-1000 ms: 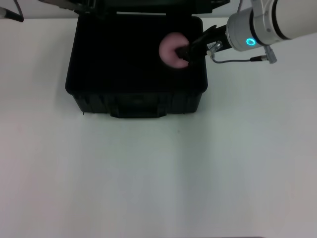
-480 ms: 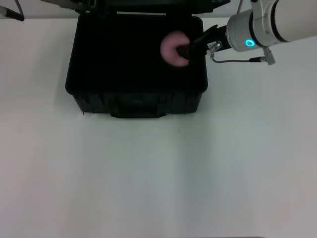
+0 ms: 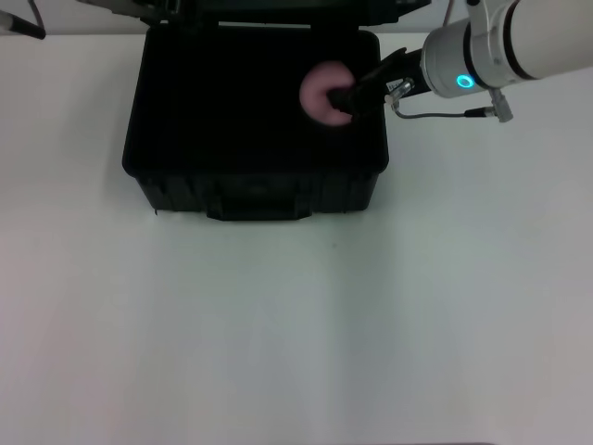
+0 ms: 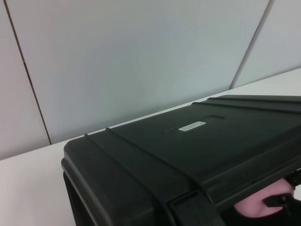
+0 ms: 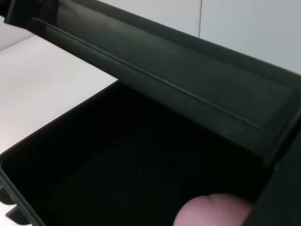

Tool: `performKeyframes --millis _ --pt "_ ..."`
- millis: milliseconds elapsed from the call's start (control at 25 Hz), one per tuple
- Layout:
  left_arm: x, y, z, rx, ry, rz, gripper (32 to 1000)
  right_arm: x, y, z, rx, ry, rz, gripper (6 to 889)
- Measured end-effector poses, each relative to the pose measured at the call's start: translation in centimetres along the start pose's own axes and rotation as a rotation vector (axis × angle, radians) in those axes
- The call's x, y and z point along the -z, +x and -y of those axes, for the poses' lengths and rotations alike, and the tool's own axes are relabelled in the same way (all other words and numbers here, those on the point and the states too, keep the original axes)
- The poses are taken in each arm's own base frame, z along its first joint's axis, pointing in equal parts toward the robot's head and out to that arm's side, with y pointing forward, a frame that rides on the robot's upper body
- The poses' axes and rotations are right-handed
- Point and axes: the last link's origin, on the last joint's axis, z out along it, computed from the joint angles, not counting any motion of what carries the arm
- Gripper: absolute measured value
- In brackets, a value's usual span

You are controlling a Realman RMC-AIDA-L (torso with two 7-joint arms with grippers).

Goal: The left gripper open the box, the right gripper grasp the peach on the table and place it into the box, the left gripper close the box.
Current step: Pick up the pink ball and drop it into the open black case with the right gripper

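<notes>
The black box [image 3: 259, 181] stands open at the far middle of the table, its lid [image 4: 188, 141] raised at the back. My right gripper [image 3: 345, 95] reaches in over the box's right rim, shut on the pale pink peach [image 3: 320, 91], which hangs over the right part of the dark interior. The peach [image 5: 211, 212] shows low in the right wrist view under the lid [image 5: 188, 70], and it also peeks out as the peach [image 4: 254, 207] below the lid's edge in the left wrist view. My left gripper [image 3: 153, 9] is at the lid's back left corner, mostly cut off.
White table [image 3: 296, 324] spreads in front of the box and to both sides. A thin cable [image 3: 445, 113] hangs under the right wrist. A pale panelled wall [image 4: 141, 56] stands behind the box.
The right gripper and the peach have barely moved. The box and lid have not moved.
</notes>
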Motion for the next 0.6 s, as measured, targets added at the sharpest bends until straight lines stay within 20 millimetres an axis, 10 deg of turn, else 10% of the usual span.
performKeyframes --millis 160,600 --pt "-0.02 -0.02 -0.01 -0.001 0.0 0.0 395 -0.02 0.04 -0.06 0.0 -0.003 -0.003 90" --pt "-0.04 -0.06 0.04 0.001 0.001 0.0 396 0.0 0.06 -0.05 -0.004 -0.004 -0.004 539"
